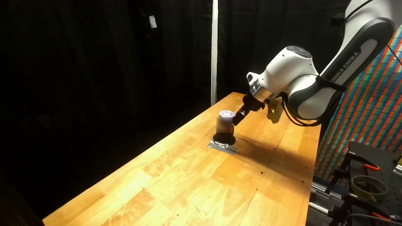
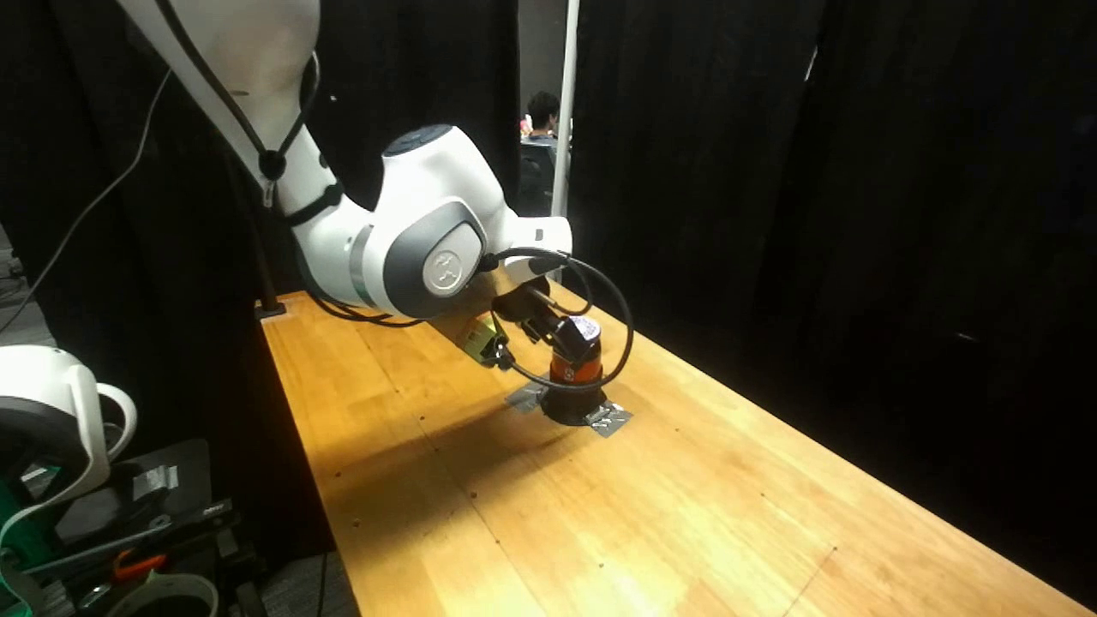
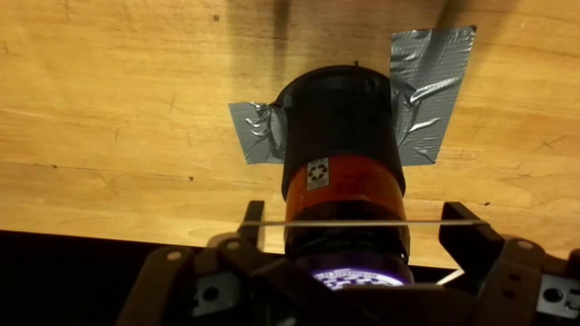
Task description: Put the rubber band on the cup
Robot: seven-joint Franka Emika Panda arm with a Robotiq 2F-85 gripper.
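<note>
The cup stands upright on the table, with a black lower part, an orange middle and a purple-and-white lid; it shows in both exterior views (image 1: 225, 138) (image 2: 576, 370) and in the wrist view (image 3: 349, 181). My gripper (image 3: 353, 213) is open, one finger on each side of the cup's upper part, with gaps to the cup. The rubber band (image 3: 349, 223) is a thin pale line stretched between the two fingers. It crosses the cup's dark upper part below the lid. Its other side is mostly hidden. In the exterior views the gripper (image 1: 237, 120) (image 2: 574, 341) is tilted against the cup's top.
Grey tape (image 3: 426, 95) holds the cup's base to the wooden table (image 1: 201, 188). A black cable (image 2: 630, 334) loops from the wrist beside the cup. A side cart with a tape roll (image 1: 369, 188) stands beside the table. Black curtains (image 1: 110, 78) hang behind.
</note>
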